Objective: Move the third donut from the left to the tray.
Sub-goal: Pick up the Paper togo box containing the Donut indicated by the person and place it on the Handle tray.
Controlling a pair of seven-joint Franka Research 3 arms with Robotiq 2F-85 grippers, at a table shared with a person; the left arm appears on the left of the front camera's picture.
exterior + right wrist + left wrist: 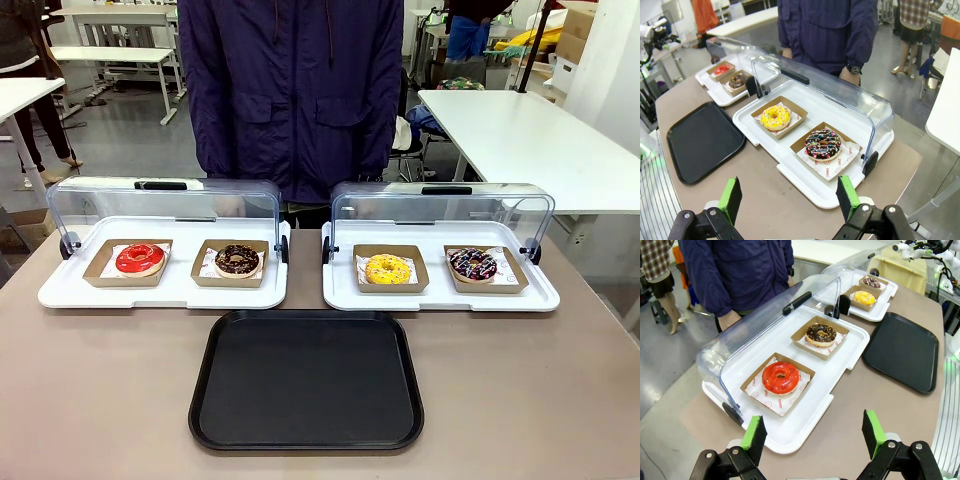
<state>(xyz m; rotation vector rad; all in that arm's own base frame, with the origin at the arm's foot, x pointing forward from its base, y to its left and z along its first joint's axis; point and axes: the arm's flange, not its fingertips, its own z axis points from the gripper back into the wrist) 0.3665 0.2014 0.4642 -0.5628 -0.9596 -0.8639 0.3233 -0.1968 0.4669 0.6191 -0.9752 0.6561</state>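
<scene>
Both spread: left gripper [812,419], right gripper [788,182]; glossy yellow ring donut [388,268], matte black tray [305,385]

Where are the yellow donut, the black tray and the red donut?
yellow donut [376,270], front view, left side of its icing.
black tray [305,385], front view, middle of its bare floor.
red donut [792,382], left wrist view, icing.

A grey-brown table [90,400] carries three things directly: two white trays side by side across its far half, and a black tray [305,385] nearer the robot, centred before the gap between them. The left white tray [160,295] and the right white tray [440,301] lie just apart — each has a clear domed lid [110,205] swung open at the back. A thin strip of tabletop shows between the black tray's far rim and the white trays.
</scene>
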